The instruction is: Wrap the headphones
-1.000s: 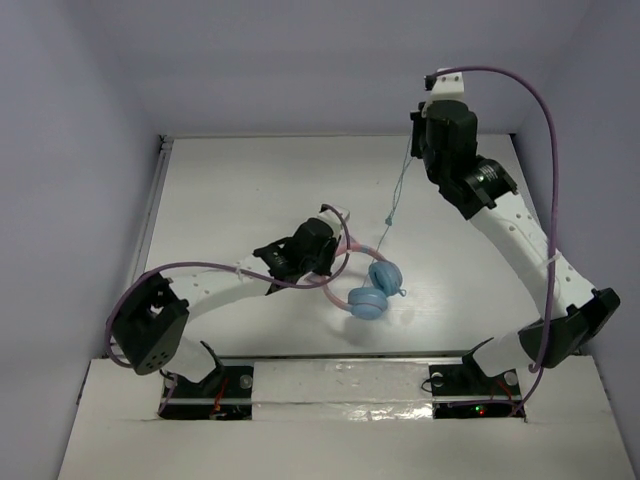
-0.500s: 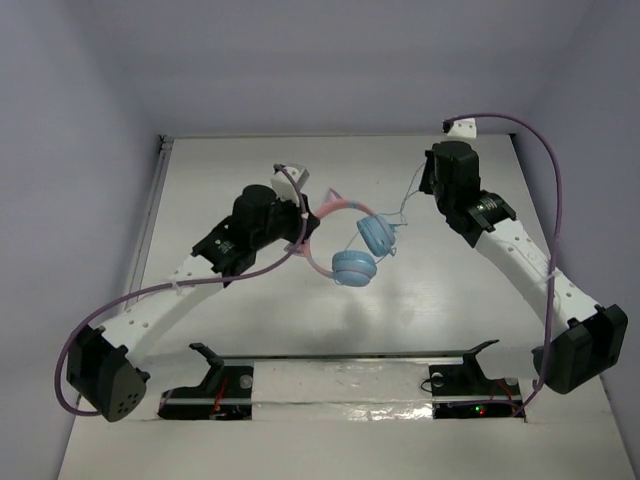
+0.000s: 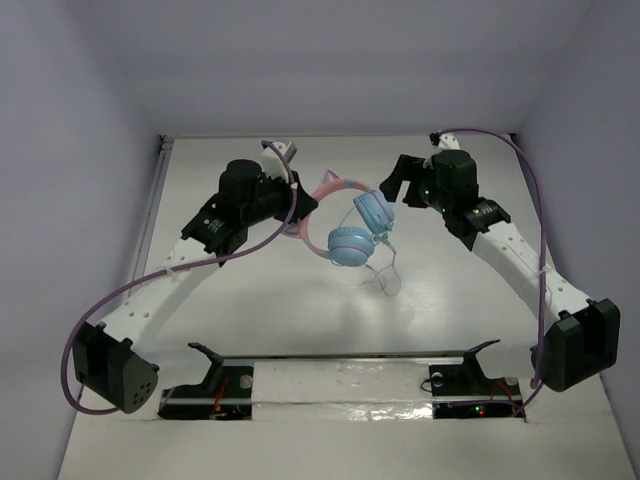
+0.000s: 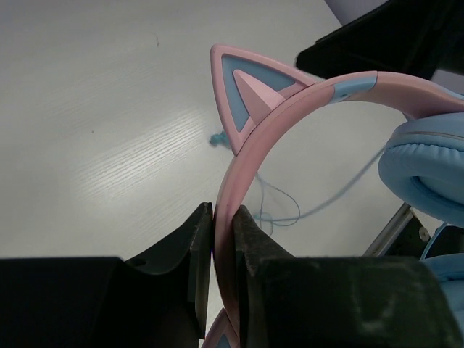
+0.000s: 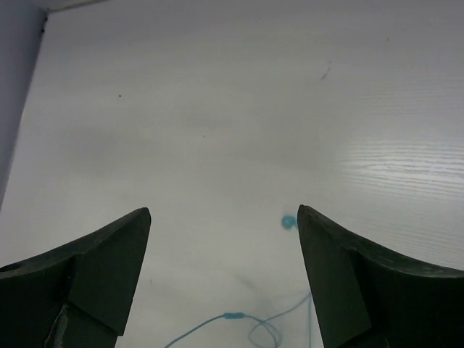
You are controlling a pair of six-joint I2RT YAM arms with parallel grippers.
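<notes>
The left tool (image 4: 223, 217) is clamped on the headphones (image 3: 350, 225). Its two fingers (image 4: 194, 246) are pressed together on the thin pink headband (image 4: 290, 101), with only the band's thickness between them. The grip sits just below one pink-and-blue cat ear (image 4: 250, 90). From there the band arches away toward a light-blue ear cup (image 4: 428, 163) at the right edge of the left wrist view.

In the top view the left tool (image 3: 300, 205) holds the headset near the middle of the desk (image 3: 250, 300), between the two arms. The two ear cups (image 3: 349, 245) lie on the side toward the right arm, one nearer the arm bases than the other. The thin light-blue cable (image 3: 385, 275) trails from them in loose loops toward the near edge.

The right tool (image 5: 223, 214) is spread wide and grips nothing — the desk and part of the cable with its plug show between its fingers (image 5: 109, 254). Part of the cable (image 5: 217, 319) and its small blue plug (image 5: 288, 222) lie below it. From above, the right tool (image 3: 392, 185) is just beside the farther ear cup — whether it touches the cup cannot be told.
</notes>
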